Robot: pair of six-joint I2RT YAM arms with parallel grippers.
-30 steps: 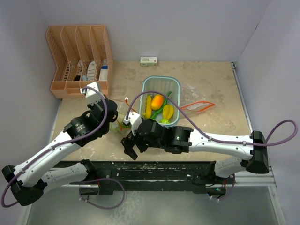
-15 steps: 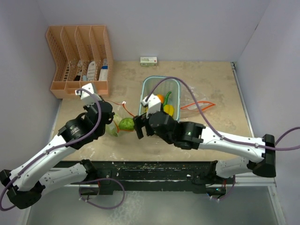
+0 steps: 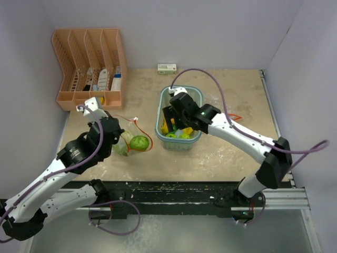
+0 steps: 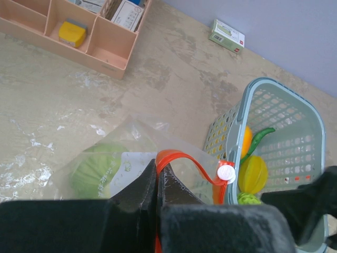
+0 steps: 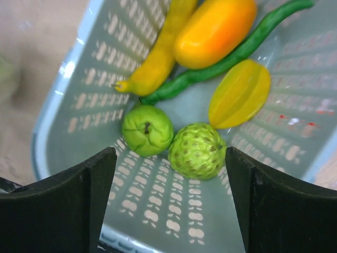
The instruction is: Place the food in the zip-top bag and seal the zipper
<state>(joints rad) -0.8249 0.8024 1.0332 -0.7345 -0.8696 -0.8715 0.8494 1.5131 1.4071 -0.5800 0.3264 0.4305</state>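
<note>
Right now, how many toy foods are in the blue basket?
6, seen from the right wrist: long yellow fruit and orange fruit at the top, green chili and yellow starfruit below them, smooth green fruit and bumpy green fruit lowest. Its fingers may hide more.

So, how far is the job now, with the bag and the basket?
Done: a green cabbage sits inside the zip-top bag. In hand: the left gripper pinches the bag's red zipper edge; the right gripper hangs open over the basket. Left: mango, starfruit, green chili and three more fruits lie there, and the bag is unsealed.
</note>
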